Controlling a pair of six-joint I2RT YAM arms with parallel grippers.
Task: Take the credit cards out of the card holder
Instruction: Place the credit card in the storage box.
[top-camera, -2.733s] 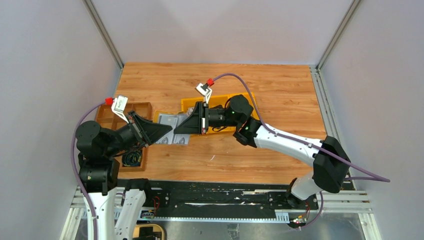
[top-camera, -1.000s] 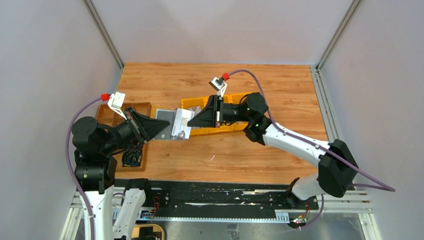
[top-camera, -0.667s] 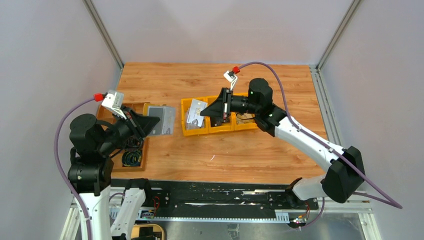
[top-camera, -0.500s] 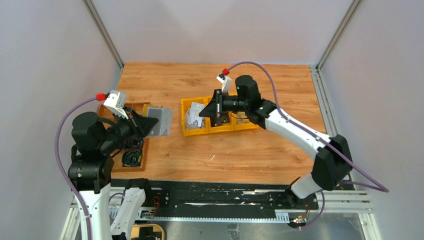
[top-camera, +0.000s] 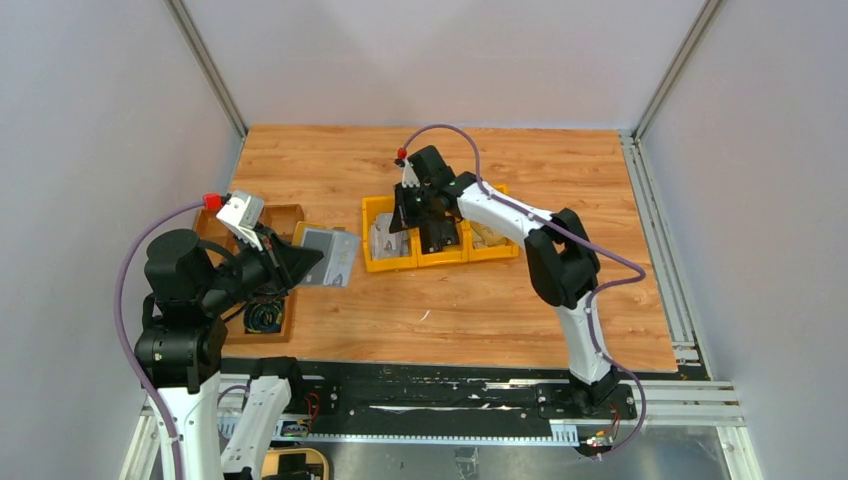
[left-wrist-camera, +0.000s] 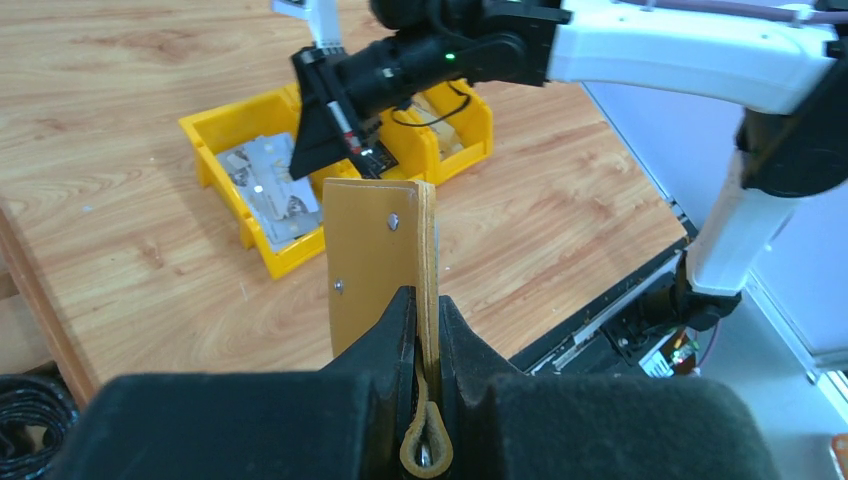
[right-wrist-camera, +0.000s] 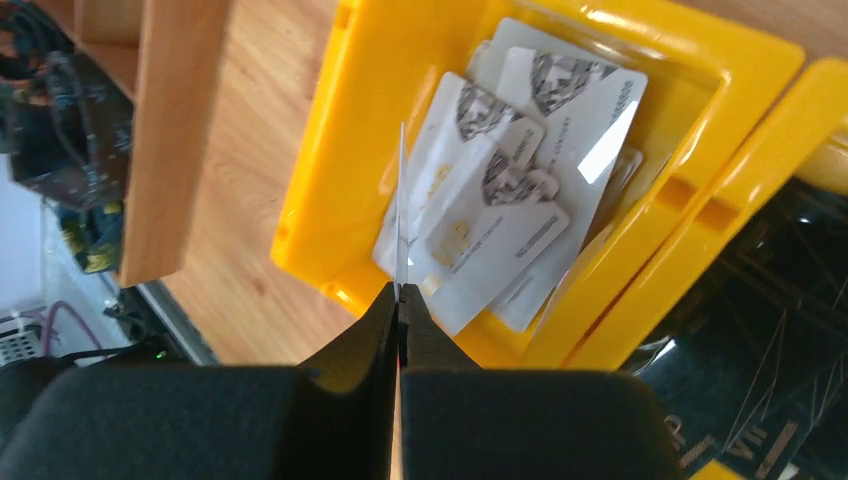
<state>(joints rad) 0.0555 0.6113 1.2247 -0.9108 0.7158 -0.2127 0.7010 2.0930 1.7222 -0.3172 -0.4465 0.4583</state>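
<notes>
The mustard-yellow card holder (left-wrist-camera: 375, 250) sticks up on edge between the fingers of my left gripper (left-wrist-camera: 420, 310), which is shut on its folded end. From above, the card holder (top-camera: 330, 255) shows its grey lining, held above the table by the left gripper (top-camera: 300, 262). My right gripper (right-wrist-camera: 400, 295) is shut on a thin white credit card (right-wrist-camera: 402, 200) seen edge-on. It hangs over the leftmost yellow bin (right-wrist-camera: 310, 170), where several white credit cards (right-wrist-camera: 520, 170) lie. In the top view the right gripper (top-camera: 398, 218) points down over that bin (top-camera: 368, 238).
Three joined yellow bins (top-camera: 440, 257) sit mid-table; the middle bin (right-wrist-camera: 770, 330) holds dark items. A brown compartment tray (top-camera: 290, 212) with a black cable coil (top-camera: 265, 318) stands at the left, beside the left arm. The right arm arcs across the table's right half.
The right gripper carried the card away from the holder and rightward, then turned down over the leftmost yellow bin. The left gripper drew the holder back to the left.
</notes>
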